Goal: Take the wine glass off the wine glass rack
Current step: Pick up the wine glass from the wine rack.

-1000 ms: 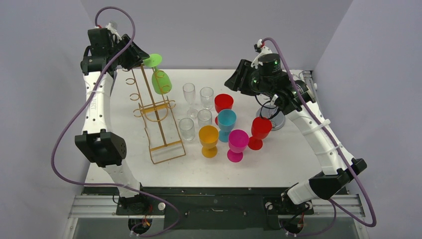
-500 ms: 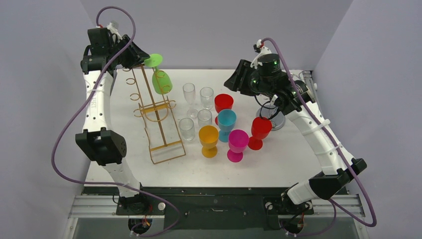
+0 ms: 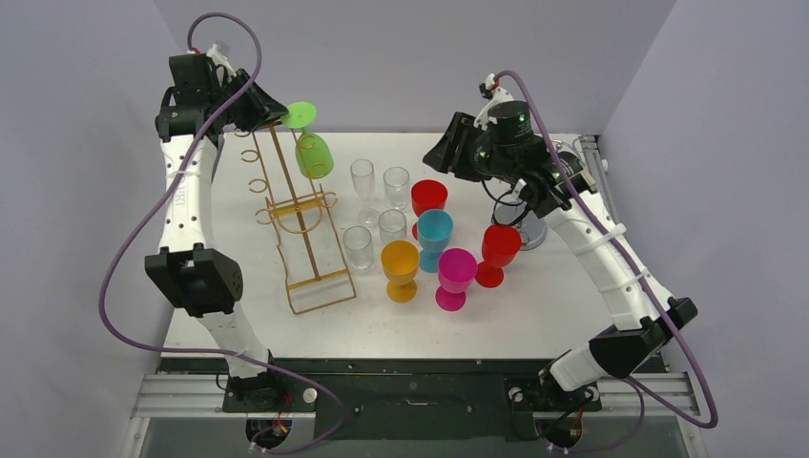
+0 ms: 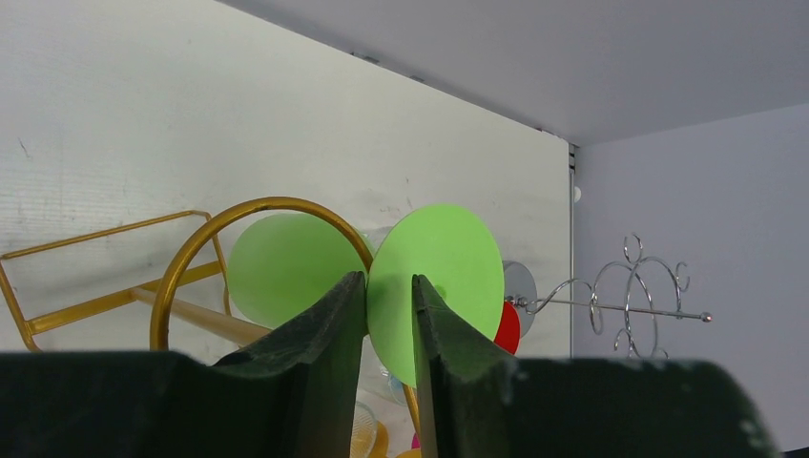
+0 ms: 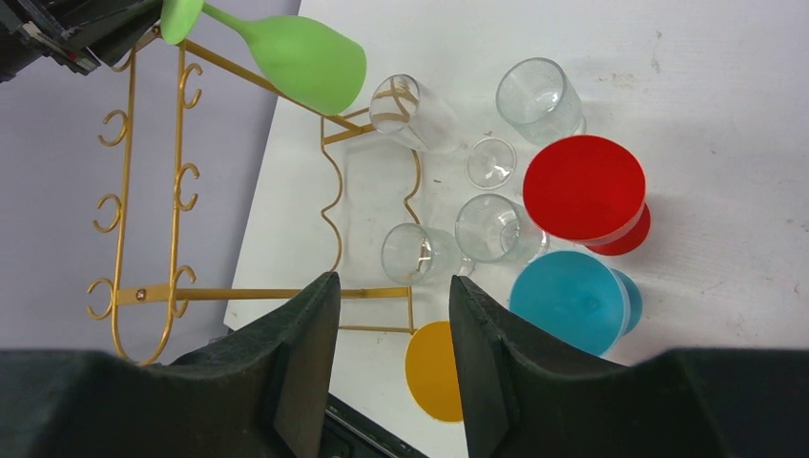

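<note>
The green wine glass (image 3: 313, 156) hangs upside down, tilted, at the top of the gold wire rack (image 3: 303, 224). My left gripper (image 3: 277, 113) is shut on the rim of the glass's round base (image 4: 448, 262), with one finger on each face. The bowl (image 4: 286, 267) shows behind a gold ring of the rack (image 4: 191, 258). In the right wrist view the glass (image 5: 300, 59) slants away from the rack (image 5: 176, 191) at the top left. My right gripper (image 5: 391, 281) is open and empty, high above the glasses on the table, at the back right in the top view (image 3: 448, 153).
Several clear glasses (image 3: 361, 246) stand right of the rack. Red (image 3: 429, 197), blue (image 3: 435, 231), orange (image 3: 401, 262), pink (image 3: 456, 272) and another red (image 3: 499, 248) goblet cluster mid-table. A silver wire rack (image 3: 529, 224) stands at the right.
The green glass has barely moved, while my left gripper has closed further. My right arm has moved a little to the left.
</note>
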{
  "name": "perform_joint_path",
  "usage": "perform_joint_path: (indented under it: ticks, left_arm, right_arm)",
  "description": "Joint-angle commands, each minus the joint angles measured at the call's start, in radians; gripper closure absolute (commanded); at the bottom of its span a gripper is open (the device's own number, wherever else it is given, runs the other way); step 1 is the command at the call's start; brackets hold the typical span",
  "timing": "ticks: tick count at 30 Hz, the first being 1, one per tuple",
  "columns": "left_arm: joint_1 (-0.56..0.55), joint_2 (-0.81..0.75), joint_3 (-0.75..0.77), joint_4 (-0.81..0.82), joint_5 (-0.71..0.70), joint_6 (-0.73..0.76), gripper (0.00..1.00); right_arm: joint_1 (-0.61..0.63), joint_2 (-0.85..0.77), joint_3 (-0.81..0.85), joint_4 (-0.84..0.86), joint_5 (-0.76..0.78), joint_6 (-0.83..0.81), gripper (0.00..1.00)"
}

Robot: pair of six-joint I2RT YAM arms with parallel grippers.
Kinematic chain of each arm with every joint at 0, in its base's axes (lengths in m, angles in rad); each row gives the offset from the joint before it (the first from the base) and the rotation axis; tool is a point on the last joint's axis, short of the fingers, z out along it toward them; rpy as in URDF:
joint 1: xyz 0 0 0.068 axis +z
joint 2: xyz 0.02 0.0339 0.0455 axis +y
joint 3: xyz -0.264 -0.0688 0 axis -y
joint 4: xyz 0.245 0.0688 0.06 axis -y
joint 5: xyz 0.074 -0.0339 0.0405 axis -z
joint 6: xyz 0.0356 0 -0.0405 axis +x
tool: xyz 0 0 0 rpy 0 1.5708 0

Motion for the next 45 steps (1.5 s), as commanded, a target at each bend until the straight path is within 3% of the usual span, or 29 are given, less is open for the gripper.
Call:
perform_joint_path:
  ticks: [1, 19, 31, 45]
  left_arm:
    - [0.007, 0.002, 0.034, 0.015, 0.026, 0.006, 0.79]
    - [0.01, 0.024, 0.044, -0.032, -0.022, 0.069, 0.81]
    - [-0.004, 0.056, 0.052, -0.045, 0.022, 0.098, 0.81]
    - [-0.042, 0.05, 0.008, -0.047, 0.043, 0.118, 0.81]
  right_arm:
    - [0.016, 0.022, 0.041, 0.11, -0.04, 0.033, 0.58]
    - [0.12, 0.372, 0.291, 0.51, -0.073, 0.235, 0.51]
    - [0.156, 0.589, 0.449, 0.622, -0.015, 0.283, 0.5]
    - [0.159, 0.637, 0.475, 0.638, 0.024, 0.297, 0.51]
